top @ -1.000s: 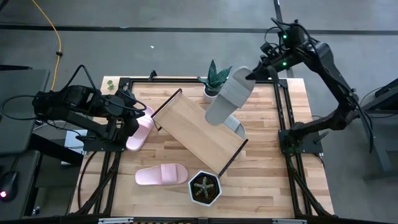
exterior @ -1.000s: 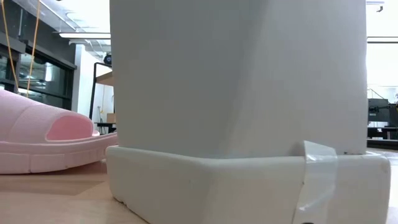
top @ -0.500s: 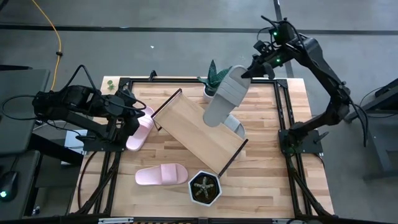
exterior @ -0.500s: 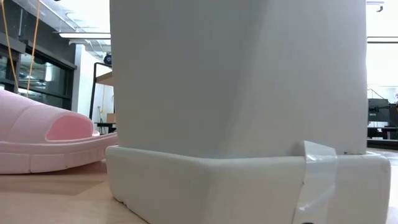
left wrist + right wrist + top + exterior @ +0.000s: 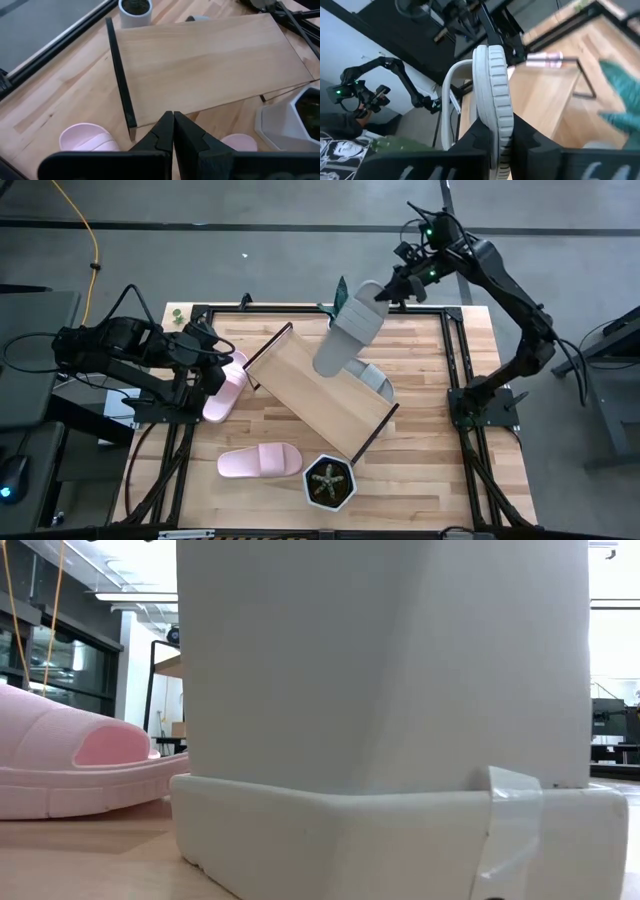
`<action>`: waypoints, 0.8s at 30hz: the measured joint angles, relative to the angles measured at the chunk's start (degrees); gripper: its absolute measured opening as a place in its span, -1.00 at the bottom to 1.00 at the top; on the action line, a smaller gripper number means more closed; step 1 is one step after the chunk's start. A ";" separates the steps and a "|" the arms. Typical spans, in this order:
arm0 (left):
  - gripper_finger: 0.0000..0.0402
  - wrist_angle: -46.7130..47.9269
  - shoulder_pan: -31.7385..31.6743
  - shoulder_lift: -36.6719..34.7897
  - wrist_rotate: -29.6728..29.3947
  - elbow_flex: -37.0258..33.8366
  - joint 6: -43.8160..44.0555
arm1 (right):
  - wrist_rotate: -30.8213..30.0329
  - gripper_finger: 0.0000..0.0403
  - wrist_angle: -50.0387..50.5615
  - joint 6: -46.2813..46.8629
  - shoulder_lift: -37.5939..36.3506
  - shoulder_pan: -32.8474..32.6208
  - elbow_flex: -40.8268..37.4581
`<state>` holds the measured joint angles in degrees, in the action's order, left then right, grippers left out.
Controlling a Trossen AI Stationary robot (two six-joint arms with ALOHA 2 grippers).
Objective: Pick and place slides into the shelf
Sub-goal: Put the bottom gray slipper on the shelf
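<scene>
We find the right gripper clamped on one end of a grey-beige slide, which hangs in the air above the far end of the shelf, just beside the spiky plant. The left gripper rests with its fingers pressed together and holding nothing, near the shelf's left end frame. One pink slide lies beside that gripper, another pink slide lies on the table on the shelf's near side, and a second grey slide lies beyond the shelf.

The shelf lies diagonally mid-table, one slide before it, another slide at its left.
</scene>
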<state>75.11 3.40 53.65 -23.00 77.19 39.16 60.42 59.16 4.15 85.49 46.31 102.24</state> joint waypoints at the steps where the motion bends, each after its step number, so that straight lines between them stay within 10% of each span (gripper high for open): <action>1: -1.00 0.00 0.00 0.00 -0.15 0.00 -0.02 | -0.94 -0.96 1.38 -0.10 -0.51 -0.48 0.00; 18: -1.00 -0.03 0.00 0.01 -0.18 0.00 -0.08 | -17.34 -0.98 1.95 7.99 -10.79 -9.14 -0.24; 24: -1.00 -0.73 0.00 0.00 -0.20 0.02 0.13 | -16.97 -0.98 -13.19 17.18 -21.50 -8.91 -19.86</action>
<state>74.38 3.40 53.65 -23.20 77.21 39.29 43.45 45.98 21.33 63.99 37.40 82.38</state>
